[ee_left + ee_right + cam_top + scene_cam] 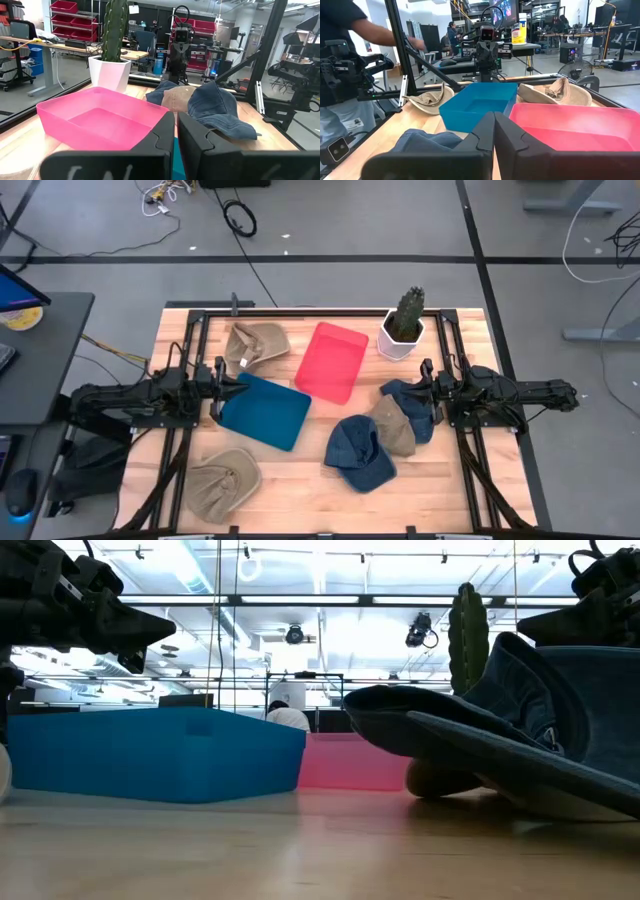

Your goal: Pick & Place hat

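Since both grippers sit pinched shut and empty, left gripper [232, 387] at nine o'clock over the blue bin [264, 411], right gripper [415, 389] at three o'clock, nothing is picked yet. The nearest denim hat [412, 406] lies just under the right one: spread the fingers first, then descend onto its brim.

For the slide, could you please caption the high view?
Both grippers shut and empty beside blue bin, red bin, five hats and cactus.
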